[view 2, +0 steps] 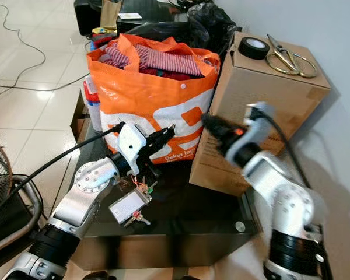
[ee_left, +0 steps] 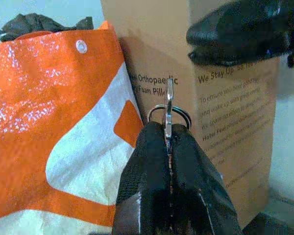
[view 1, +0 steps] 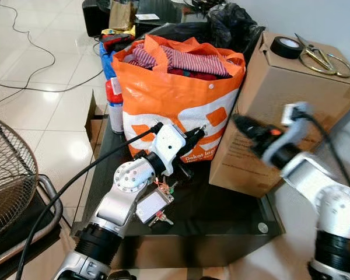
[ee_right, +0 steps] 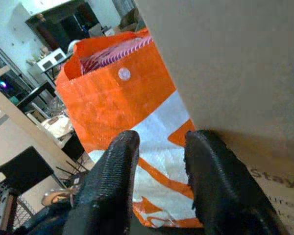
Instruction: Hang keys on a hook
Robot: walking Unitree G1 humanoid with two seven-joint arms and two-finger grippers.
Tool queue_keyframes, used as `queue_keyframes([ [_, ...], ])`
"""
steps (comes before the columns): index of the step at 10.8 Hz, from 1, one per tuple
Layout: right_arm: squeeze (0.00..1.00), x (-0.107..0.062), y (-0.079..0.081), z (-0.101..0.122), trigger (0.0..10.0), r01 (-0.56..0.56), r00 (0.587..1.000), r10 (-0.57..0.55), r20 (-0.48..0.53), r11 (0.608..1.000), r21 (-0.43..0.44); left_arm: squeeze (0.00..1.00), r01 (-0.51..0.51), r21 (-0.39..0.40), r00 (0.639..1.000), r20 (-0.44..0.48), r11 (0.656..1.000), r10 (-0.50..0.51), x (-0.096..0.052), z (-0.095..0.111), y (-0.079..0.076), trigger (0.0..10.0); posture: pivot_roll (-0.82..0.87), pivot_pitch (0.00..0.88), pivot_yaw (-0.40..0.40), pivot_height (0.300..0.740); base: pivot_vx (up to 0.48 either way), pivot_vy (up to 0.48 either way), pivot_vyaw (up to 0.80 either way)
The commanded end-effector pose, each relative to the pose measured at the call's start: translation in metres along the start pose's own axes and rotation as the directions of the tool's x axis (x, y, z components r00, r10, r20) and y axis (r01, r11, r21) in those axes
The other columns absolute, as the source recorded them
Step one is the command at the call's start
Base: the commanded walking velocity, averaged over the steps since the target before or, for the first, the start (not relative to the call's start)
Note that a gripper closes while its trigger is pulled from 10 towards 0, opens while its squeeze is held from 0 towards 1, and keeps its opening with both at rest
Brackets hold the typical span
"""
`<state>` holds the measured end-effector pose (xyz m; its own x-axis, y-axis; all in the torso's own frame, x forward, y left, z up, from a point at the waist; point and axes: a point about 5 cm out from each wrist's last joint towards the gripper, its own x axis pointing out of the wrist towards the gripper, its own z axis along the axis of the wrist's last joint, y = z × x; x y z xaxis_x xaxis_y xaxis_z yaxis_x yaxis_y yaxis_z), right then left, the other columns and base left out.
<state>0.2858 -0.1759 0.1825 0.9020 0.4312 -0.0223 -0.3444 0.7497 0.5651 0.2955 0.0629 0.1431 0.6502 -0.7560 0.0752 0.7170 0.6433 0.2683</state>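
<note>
Item: my left gripper, centre frame, pinched tight on the keys; my right gripper, centre-right, fingers parted, holding nothing; orange bag behind.

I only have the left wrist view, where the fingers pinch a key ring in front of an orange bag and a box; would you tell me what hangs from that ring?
Observer: Nothing that I can see; another bunch of keys and a silver tag lie below the wrist, on the dark table.
Operator: Thank you. Where does the right gripper stand?
Observer: The right gripper is raised in front of the box, its fingers open, holding nothing.
Operator: Is anything on top of that box?
Observer: A roll of black tape and scissors lie there.
Operator: And what is in the bag?
Observer: The orange bag holds striped red cloth.
</note>
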Motion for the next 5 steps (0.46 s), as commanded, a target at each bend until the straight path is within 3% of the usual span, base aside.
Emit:
queue_keyframes([
  [1,1.00,-0.008,-0.004,0.012,10.0,0.024,0.997,-0.022,0.069,0.999,-0.028,0.00,0.019,0.011,1.000,-0.014,1.000,-0.018,0.001,0.001,-0.003,0.0,-0.02,0.000,-0.100,0.740,0.000,0.000,0.00],
  [3,1.00,-0.018,-0.007,0.002,10.0,0.120,0.992,-0.111,0.067,0.981,-0.152,0.00,-0.098,-0.021,0.991,-0.091,0.995,0.096,-0.002,-0.009,0.014,0.0,-0.03,0.000,-0.098,0.740,0.000,0.000,0.00],
  [4,1.00,-0.021,-0.008,-0.019,10.0,0.206,0.978,-0.210,0.011,0.946,-0.251,0.00,-0.208,-0.074,0.976,-0.089,0.975,0.201,-0.005,-0.005,0.038,0.0,-0.03,0.000,-0.093,0.740,0.000,0.000,0.00],
  [5,1.00,-0.021,-0.004,-0.038,10.0,0.217,0.971,-0.237,-0.028,0.926,-0.308,0.00,-0.213,-0.132,0.972,-0.125,0.968,0.197,-0.011,-0.007,0.048,0.0,-0.02,0.000,-0.085,0.740,0.000,0.000,0.00],
])
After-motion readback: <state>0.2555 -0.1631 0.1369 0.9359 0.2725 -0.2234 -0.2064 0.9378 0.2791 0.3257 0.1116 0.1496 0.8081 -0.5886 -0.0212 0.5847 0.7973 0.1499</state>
